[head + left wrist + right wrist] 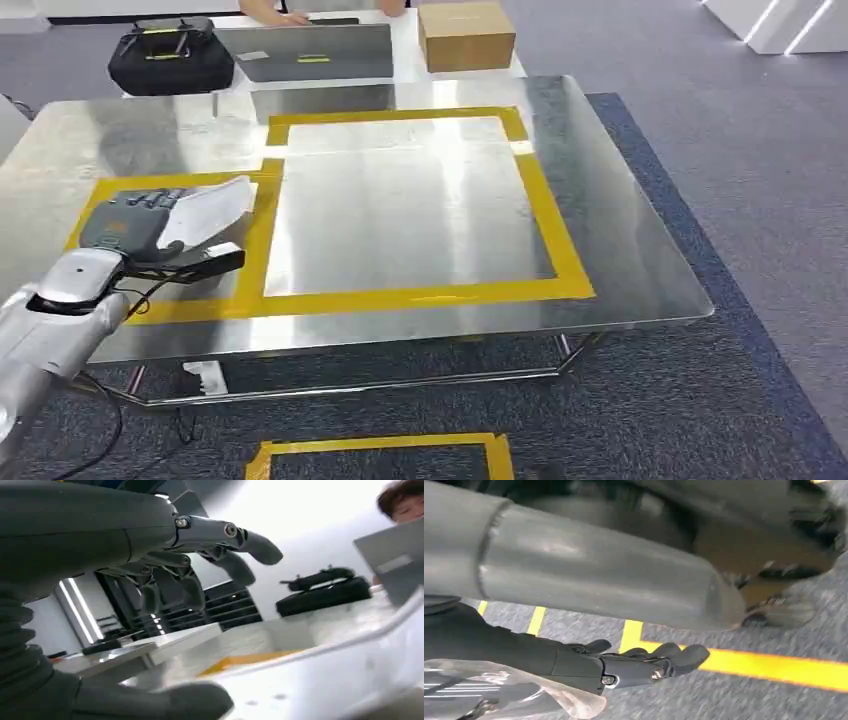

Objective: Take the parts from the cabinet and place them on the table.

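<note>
A part in a clear white plastic bag lies on the left side of the steel table, over the small yellow-taped patch. My left hand is right behind it, fingers spread and lifted above the thumb, gripping nothing; the bag's edge runs out in front of the palm. In the right wrist view my right hand hangs low over the carpet and holds nothing.
A large yellow tape rectangle frames the table's middle. Beyond the far edge stand a black bag, a grey case and a cardboard box, with a person behind them. More yellow tape marks the floor.
</note>
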Controlling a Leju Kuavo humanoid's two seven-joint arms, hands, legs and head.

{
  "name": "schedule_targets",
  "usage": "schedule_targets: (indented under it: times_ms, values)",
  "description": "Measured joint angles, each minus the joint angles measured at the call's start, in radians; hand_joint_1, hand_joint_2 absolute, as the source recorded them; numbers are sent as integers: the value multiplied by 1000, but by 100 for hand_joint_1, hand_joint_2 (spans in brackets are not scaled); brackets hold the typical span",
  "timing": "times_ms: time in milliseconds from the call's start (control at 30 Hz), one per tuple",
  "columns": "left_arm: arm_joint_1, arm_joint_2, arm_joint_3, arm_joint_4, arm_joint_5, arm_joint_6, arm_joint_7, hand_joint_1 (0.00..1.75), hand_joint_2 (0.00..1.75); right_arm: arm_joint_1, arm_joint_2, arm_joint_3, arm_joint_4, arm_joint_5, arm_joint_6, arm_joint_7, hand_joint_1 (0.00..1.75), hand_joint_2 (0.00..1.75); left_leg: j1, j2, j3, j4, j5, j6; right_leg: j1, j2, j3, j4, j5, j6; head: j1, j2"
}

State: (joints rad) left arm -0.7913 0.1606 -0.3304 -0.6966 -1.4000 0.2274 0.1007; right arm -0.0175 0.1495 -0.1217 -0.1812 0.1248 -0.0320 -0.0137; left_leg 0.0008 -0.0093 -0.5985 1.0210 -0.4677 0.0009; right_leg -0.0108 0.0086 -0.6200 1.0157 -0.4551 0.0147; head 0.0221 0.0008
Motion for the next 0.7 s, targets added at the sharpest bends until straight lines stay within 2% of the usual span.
schedule_targets:
  times_ms: [33,67,133,167,200,233,267,333,367,400,467,500,533,567,600,667,700]
  values:
    - [5,0,7,-6,15,23,-16,0,0,1,0,0,0,3,-1,0,0,0,2,2,-5,17,-15,-6,-3,0,6,-4,0,-5,-1,0]
    - [9,0,16,-15,29,43,-29,0,0,1,0,0,0,5,-1,0,0,0,4,3,-26,67,-46,-11,-3,-1,9,-4,-2,-11,-8,0]
    - [28,-2,31,-37,66,72,-66,0,0,1,0,0,0,6,-1,0,0,0,6,3,-101,230,-117,-19,-3,0,13,-4,-4,-16,-7,0]
    - [47,-3,37,-63,86,79,-86,0,0,2,0,0,0,8,-1,0,0,0,7,3,-131,290,-136,-21,-3,0,14,-3,-4,-16,-8,0]
    - [64,-4,42,-86,103,82,-98,0,0,3,0,0,0,8,-1,0,0,0,8,3,-142,308,-133,-22,-3,0,15,-1,-3,-16,-7,0]
    - [83,-6,47,-116,126,82,-114,0,0,4,0,-1,0,9,-2,0,0,0,9,3,-130,278,-107,-21,-3,0,15,0,-3,-15,-8,0]
    - [99,-7,50,-149,148,82,-122,0,0,3,0,-2,0,9,-2,0,0,0,10,3,-101,218,-69,-19,-3,0,15,2,-4,-15,-7,0]
    - [121,-8,60,-224,193,80,-141,0,0,3,0,-6,0,9,-3,0,0,0,9,3,-15,43,13,-12,-3,0,15,5,-6,-11,-8,0]
    - [131,-8,65,-254,216,80,-150,0,0,3,0,-8,0,9,-4,0,0,0,6,3,2,15,-6,-10,1,1,12,6,-6,-7,-6,0]
    - [148,-9,71,-291,256,84,-169,0,0,3,0,-10,0,8,-6,-2,0,0,2,1,-2,7,3,-6,3,3,8,9,-5,-2,-6,0]
    - [214,-11,89,-395,352,109,-211,0,0,6,3,-17,0,2,-11,-4,0,0,-2,2,-3,9,4,1,-1,4,10,4,1,8,-6,0]
    - [250,-14,98,-455,399,133,-239,0,0,9,4,-21,0,1,-16,-6,0,0,-2,3,-3,7,9,8,-1,5,10,1,3,15,-6,0]
    - [287,-19,104,-513,436,156,-259,0,0,12,5,-26,0,-1,-20,-7,0,0,6,7,1,-6,18,21,-3,4,7,6,-7,21,-7,0]
    - [330,-24,114,-579,477,183,-283,0,0,15,5,-30,0,-5,-23,-10,0,0,5,8,-1,-8,22,28,-2,1,-7,32,-47,25,-3,0]
    - [378,-29,122,-645,517,211,-309,0,0,16,8,-35,0,-8,-26,-11,0,0,6,9,-6,-8,26,34,-2,-1,-25,93,-99,27,1,0]
    - [474,-37,133,-758,556,246,-338,0,0,18,10,-45,0,-12,-29,-14,0,0,4,15,-18,-7,33,38,-2,-1,-73,252,-188,33,2,0]
    - [509,-40,138,-796,563,249,-340,0,0,19,10,-48,0,-12,-31,-16,0,0,3,15,-25,-7,38,38,-2,-2,-83,300,-208,34,2,0]
